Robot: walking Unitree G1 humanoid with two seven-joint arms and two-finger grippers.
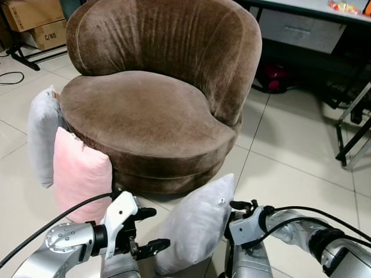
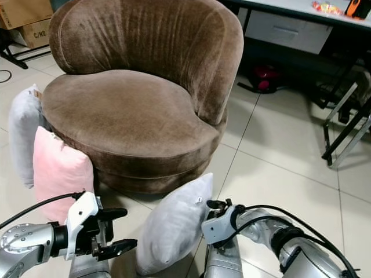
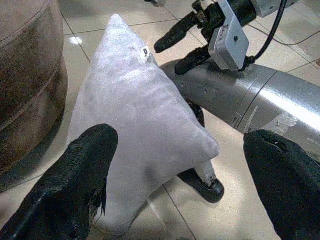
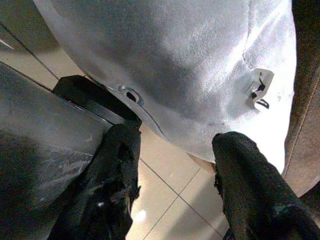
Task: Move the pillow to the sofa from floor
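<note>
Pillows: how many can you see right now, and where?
3. A grey pillow stands on the floor between both grippers; a pink pillow and another grey one lean against the brown sofa's left side. Others may be hidden behind it.

Both eye views look forward and down from the head at the sofa (image 1: 156,110) and floor. Each wrist view looks along its own fingers, close to the grey pillow (image 3: 140,130), which all four share.

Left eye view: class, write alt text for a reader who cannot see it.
A grey pillow stands on the tiled floor between the open left gripper and open right gripper, before a round brown sofa. A pink pillow and another grey pillow lean against the sofa's left side.
</note>
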